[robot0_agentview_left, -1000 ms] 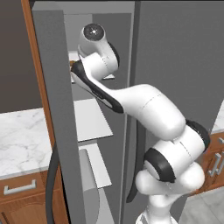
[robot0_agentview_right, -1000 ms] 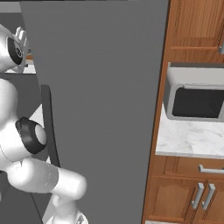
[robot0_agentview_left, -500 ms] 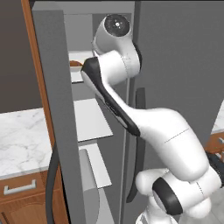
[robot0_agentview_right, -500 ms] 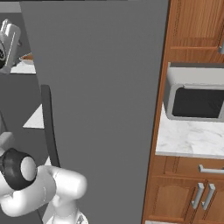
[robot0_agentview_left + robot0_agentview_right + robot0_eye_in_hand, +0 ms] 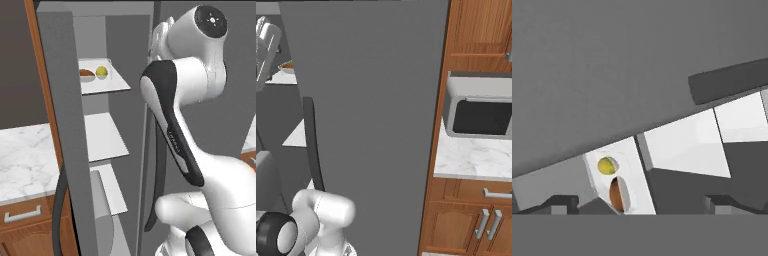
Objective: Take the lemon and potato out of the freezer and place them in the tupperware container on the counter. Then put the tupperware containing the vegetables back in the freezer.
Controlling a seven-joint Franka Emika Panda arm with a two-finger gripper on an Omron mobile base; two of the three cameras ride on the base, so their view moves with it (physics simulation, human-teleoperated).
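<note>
Arm swung rightward, end effector (image 5: 639,202) apart, yellow-green lemon (image 5: 101,72), brown potato (image 5: 86,73) beside.

Freezer (image 5: 95,60), standing open ahead of the gripper (image 5: 637,202): the lemon (image 5: 102,72) and the potato (image 5: 87,74) are sitting side by side on its top shelf (image 5: 112,85), beyond the parted fingertips (image 5: 559,202) and nearer the left one, with two further shelves lying below. The counter (image 5: 25,160) is running off to the hand's left of the freezer. The microwave (image 5: 478,112) is sitting on the counter stretch to the hand's right, past the fridge door (image 5: 368,125).
</note>
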